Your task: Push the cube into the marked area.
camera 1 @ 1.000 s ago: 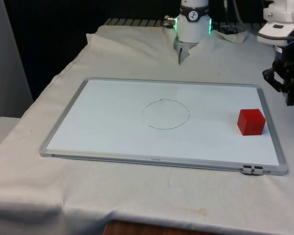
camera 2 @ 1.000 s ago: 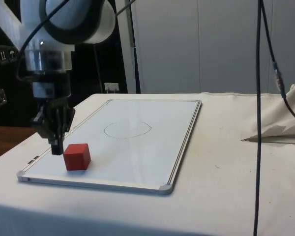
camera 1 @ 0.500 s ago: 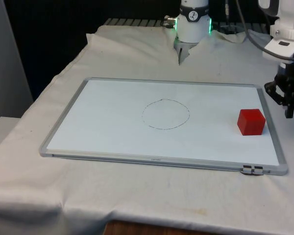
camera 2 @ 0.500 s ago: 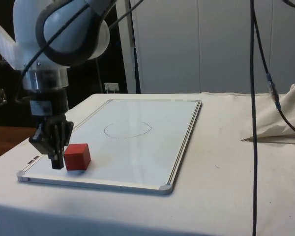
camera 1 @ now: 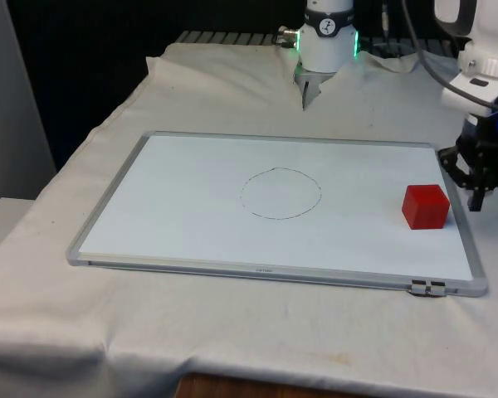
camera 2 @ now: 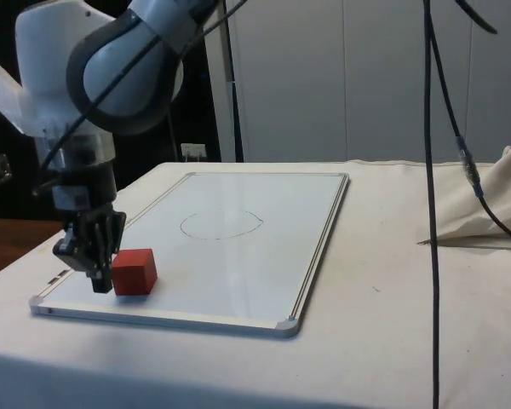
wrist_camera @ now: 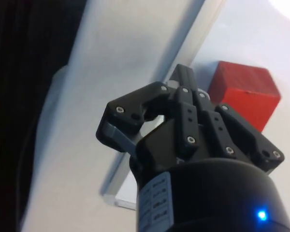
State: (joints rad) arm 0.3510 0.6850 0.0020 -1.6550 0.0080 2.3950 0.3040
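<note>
- Cube point(camera 1: 425, 206): red, seated flat on the whiteboard point(camera 1: 191, 215) near the board's edge at the front view's right, close to the near corner with the frame clip. All faces look about equal, so no long axis is judged to matter; a flat face is turned toward the claw.
- Claw point(camera 1: 475, 199): black, hung low just beside the cube on the side away from the drawn ring, at about the board's frame. In the wrist view the two fingers are seen pressed together with nothing between them, so the claw is recorded as closed and empty. Whether the tips touch the cube cannot be told; in the side view the claw point(camera 2: 96, 274) is seen against the cube's point(camera 2: 134, 272) outer face, at most a sliver apart.
- Key relation: claw, cube and marked area point(camera 1: 280, 193) are lined up roughly along the board's long direction, cube in the middle. A straight push toward the front view's left is judged to be the move called for; the ring lies slightly farther back than the cube, so a small correction may be needed.
- Surface: smooth white board, bare between cube and ring; easy sliding is expected, with some risk of the cube turning if pushed off-centre.
- Marked area: thin pencilled oval near the board's middle, well apart from the cube; task judged barely begun.
- Bench point(camera 1: 232, 340): covered by a rumpled white cloth all round the board.
</note>
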